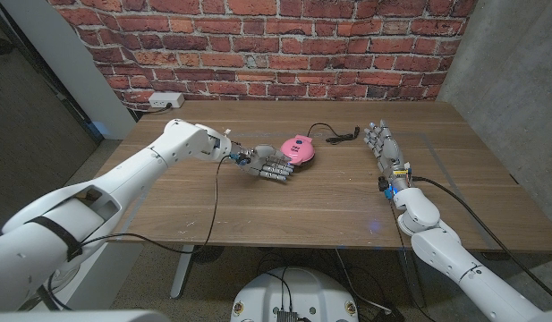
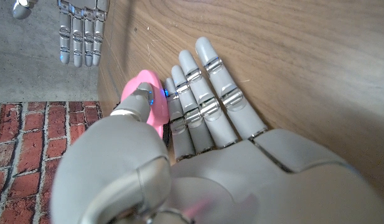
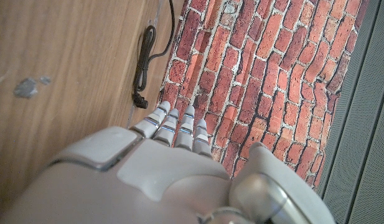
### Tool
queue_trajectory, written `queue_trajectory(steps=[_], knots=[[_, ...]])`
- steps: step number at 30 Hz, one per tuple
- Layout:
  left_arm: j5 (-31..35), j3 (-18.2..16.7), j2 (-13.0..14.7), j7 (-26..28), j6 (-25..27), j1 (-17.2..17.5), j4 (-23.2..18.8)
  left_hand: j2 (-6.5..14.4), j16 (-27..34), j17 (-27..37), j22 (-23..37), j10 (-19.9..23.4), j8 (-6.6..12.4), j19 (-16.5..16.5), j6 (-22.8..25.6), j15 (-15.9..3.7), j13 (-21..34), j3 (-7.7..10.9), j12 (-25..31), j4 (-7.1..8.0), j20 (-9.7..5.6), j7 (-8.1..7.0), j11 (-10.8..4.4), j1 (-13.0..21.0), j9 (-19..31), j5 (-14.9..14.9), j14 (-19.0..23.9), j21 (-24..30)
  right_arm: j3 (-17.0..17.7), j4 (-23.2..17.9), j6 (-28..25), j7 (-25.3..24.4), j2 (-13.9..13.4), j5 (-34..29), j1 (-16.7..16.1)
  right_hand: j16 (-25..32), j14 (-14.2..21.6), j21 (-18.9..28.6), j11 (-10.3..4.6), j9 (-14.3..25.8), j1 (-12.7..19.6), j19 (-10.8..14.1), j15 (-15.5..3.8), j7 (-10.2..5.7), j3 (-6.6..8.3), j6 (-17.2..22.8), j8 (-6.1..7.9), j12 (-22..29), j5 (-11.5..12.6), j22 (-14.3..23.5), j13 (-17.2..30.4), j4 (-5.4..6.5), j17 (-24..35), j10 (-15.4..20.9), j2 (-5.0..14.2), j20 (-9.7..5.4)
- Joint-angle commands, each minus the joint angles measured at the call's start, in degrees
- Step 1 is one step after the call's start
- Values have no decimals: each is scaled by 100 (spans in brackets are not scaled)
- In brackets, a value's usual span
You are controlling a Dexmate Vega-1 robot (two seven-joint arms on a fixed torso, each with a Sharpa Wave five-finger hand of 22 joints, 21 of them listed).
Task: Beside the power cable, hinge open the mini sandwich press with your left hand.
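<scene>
The pink mini sandwich press (image 1: 299, 150) sits with its lid down near the middle of the wooden table (image 1: 258, 206). Its black power cable (image 1: 336, 137) curls off toward the far right and lies coiled in the right wrist view (image 3: 144, 65). My left hand (image 1: 268, 166) is at the press's near left side with fingers stretched out, holding nothing. In the left wrist view the fingers (image 2: 207, 102) reach along the tabletop and the thumb tip is against the pink press (image 2: 153, 112). My right hand (image 1: 384, 148) stands right of the cable with straight fingers and holds nothing.
A white power strip (image 1: 162, 99) lies at the table's far left corner. A brick wall (image 1: 258, 45) runs behind the table. A black cable (image 1: 213, 201) hangs from my left arm across the table's near left part.
</scene>
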Motion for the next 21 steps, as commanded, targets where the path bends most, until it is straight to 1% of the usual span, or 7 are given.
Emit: queue_trajectory(steps=[1, 10, 21], knots=[[-39, -55, 56, 9, -77, 32, -185, 33, -10, 16, 6, 81, -8, 0, 349, -73, 24, 54, 0, -8, -29, 237, 22, 14, 0, -4, 84, 56, -19, 84, 12, 55, 21, 35, 58, 14, 4, 32, 2, 16, -44, 21, 11, 4, 15, 22, -17, -5, 3, 17, 24, 42, 28, 12, -15, 13], [-79, -107, 160, 40, -81, 68, -393, -5, -32, 9, 6, 93, -44, -16, 346, -59, 29, 57, -26, 7, -34, 254, 10, -3, 0, -14, 93, 60, -41, 131, 42, 83, 44, 33, 97, 16, 4, 32, 18, 15, -68, 21, 13, 0, 2, 17, -16, -5, 3, 17, 24, 52, 30, 12, -29, 16], [-115, -131, 189, 46, -121, 78, -455, -43, -61, -2, 5, 86, -77, -23, 350, -68, 38, 56, -56, 27, -44, 248, 6, -28, 1, -15, 92, 68, -37, 111, 50, 61, 34, 18, 76, 17, 3, 31, 10, 15, -91, 22, 20, 1, -9, 11, -16, -3, 5, 16, 24, 60, 30, 16, -40, 20]])
